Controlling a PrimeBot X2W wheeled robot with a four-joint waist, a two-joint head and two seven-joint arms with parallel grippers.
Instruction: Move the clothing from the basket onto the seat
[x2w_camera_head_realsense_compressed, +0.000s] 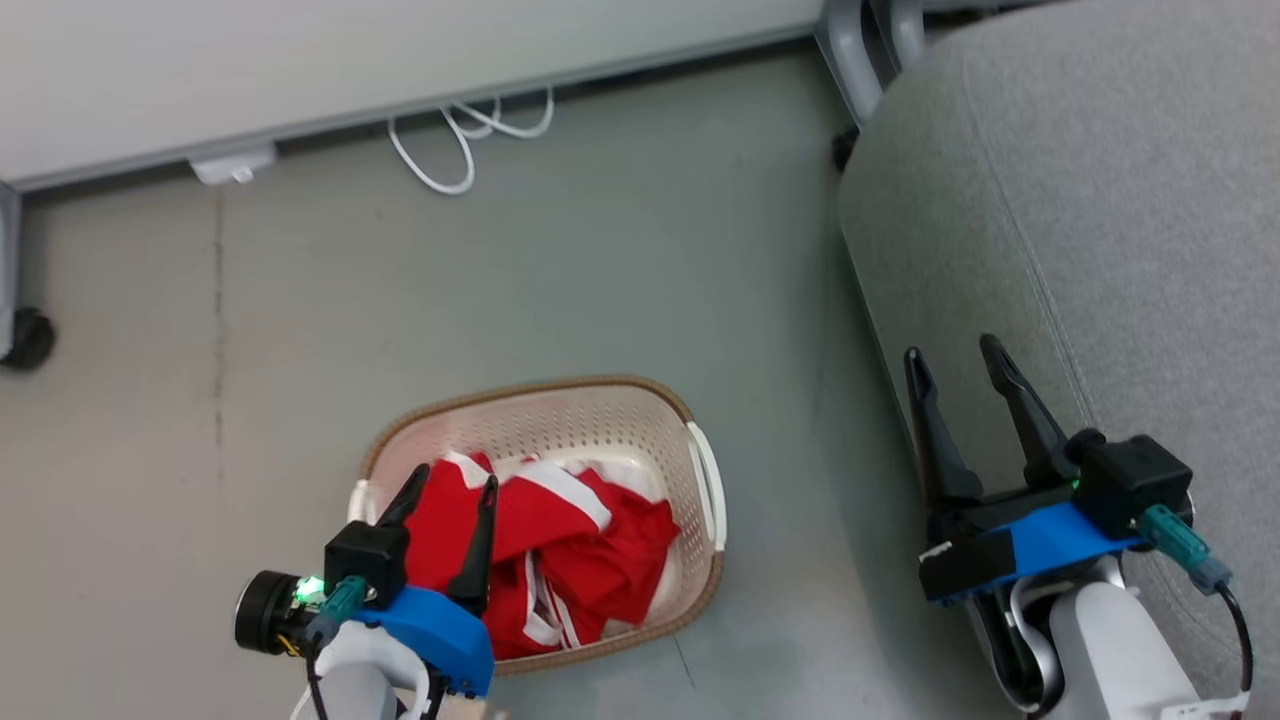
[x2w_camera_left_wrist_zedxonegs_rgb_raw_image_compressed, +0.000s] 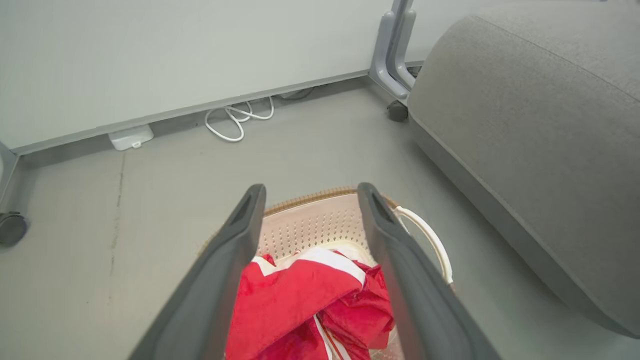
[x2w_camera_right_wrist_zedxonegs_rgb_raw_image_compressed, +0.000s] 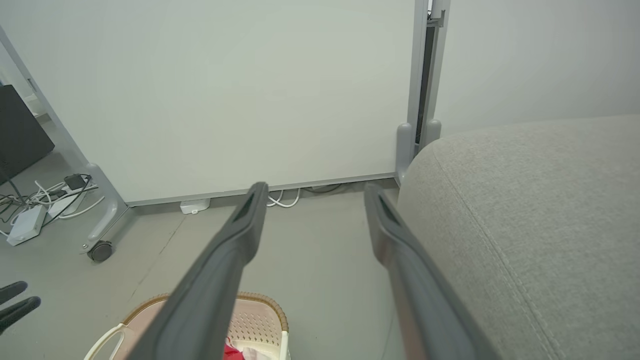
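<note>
You are working in what looks like a test room or lab dressed up as a home corner, not a lived-in house. Along the far side stands a plain white partition panel (x2w_camera_right_wrist_zedxonegs_rgb_raw_image_compressed: 250, 100) in a grey metal frame on a caster wheel (x2w_camera_right_wrist_zedxonegs_rgb_raw_image_compressed: 100, 251). A loose white cable (x2w_camera_head_realsense_compressed: 467, 165) and a white plug box (x2w_camera_head_realsense_compressed: 232, 165) lie at its foot on the bare grey floor (x2w_camera_head_realsense_compressed: 600, 280). The homely part is the grey seat (x2w_camera_head_realsense_compressed: 1100, 200) on the right and the basket (x2w_camera_head_realsense_compressed: 530, 388) of red clothing (x2w_camera_head_realsense_compressed: 570, 540) near you.
</note>
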